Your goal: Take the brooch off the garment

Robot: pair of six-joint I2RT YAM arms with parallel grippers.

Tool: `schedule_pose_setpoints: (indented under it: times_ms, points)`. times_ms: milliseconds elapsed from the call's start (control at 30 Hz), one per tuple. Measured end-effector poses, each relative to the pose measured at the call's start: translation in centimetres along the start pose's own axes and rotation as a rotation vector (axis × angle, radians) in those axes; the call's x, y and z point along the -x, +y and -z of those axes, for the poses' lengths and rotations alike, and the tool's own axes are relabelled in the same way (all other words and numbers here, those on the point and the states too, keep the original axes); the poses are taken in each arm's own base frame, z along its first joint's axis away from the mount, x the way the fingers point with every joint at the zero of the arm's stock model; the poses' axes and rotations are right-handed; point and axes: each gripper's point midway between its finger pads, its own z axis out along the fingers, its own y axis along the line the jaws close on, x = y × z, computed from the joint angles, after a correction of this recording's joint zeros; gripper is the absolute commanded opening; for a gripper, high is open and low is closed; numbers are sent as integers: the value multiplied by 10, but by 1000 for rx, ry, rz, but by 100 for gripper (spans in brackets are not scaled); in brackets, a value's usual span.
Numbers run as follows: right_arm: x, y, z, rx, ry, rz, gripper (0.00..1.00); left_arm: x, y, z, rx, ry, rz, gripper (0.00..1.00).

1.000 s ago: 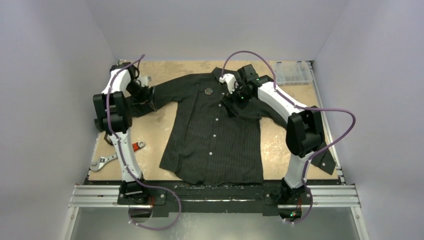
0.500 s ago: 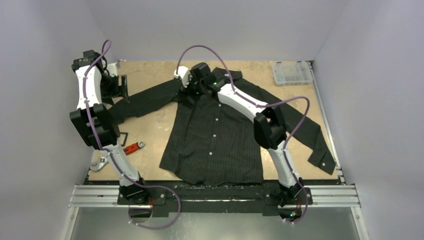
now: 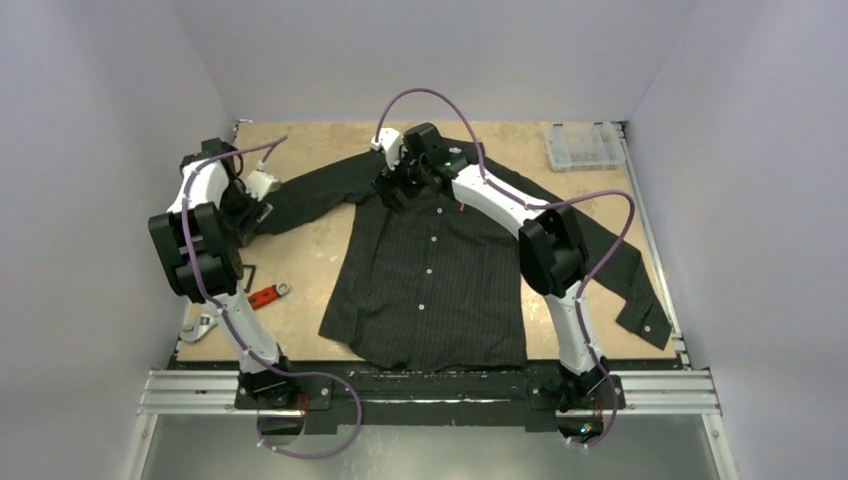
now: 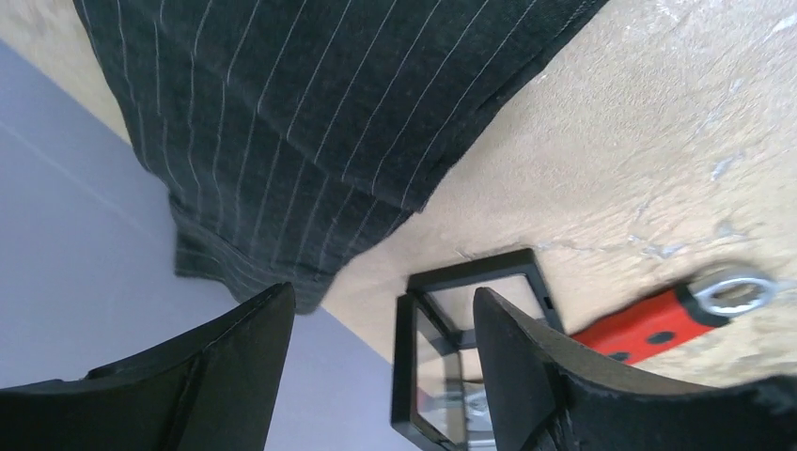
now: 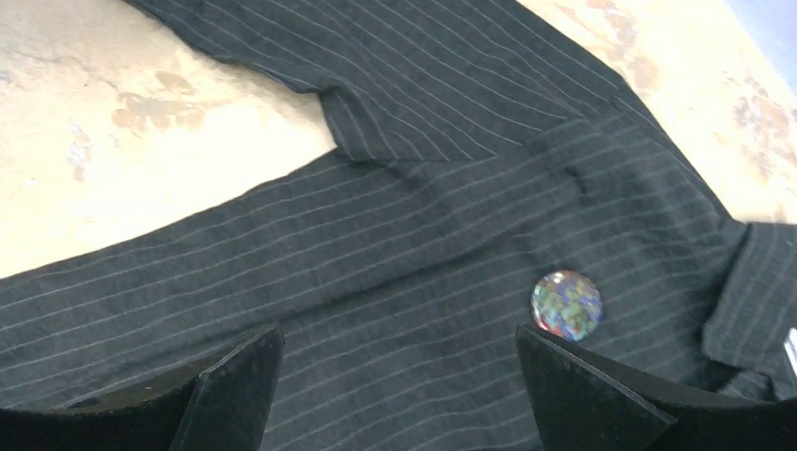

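Observation:
The garment (image 3: 430,270) is a black pinstriped shirt lying flat on the table, sleeves spread. The brooch (image 5: 566,305) is a small round shiny disc with a mottled sheen, pinned on the chest near the collar. In the top view my right gripper hides it. My right gripper (image 5: 397,334) is open wide and empty well above the fabric, its right finger (image 5: 601,395) right beside the brooch in the wrist view; it also shows in the top view (image 3: 393,188). My left gripper (image 4: 383,291) is open and empty above the left sleeve's cuff (image 4: 244,254); it also shows in the top view (image 3: 248,212).
A black-framed clear case (image 4: 470,348) and a red-handled tool (image 4: 658,324) lie on the wood beside the left sleeve. A metal wrench (image 3: 205,325) lies near the table's left edge. A clear plastic compartment box (image 3: 585,145) stands at the back right.
My right gripper swung left from the shirt's placket to over the brooch on the chest. My left arm lifted off the sleeve, then came back down by the cuff.

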Motion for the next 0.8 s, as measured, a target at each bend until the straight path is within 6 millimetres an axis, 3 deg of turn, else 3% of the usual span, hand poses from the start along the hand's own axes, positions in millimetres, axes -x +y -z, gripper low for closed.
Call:
schedule_pose_setpoints:
  times_ms: [100,267,400,567,700,800]
  points:
    - [-5,-16,8,-24,5,-23,98,9,4,-3,34,-9,-136,63]
    - [-24,-38,21,-51,33,-66,98,43,9,-1,127,-42,-275,57]
    - [-47,-52,36,-58,75,-109,98,61,-3,-5,130,-44,-369,67]
    - [-71,-81,63,-99,105,-172,98,56,-12,-10,80,-11,-416,72]
    - [-88,-101,83,-138,123,-214,98,55,-7,-11,98,5,-442,62]
    - [-94,-103,90,-144,134,-222,98,56,1,-19,128,28,-456,51]
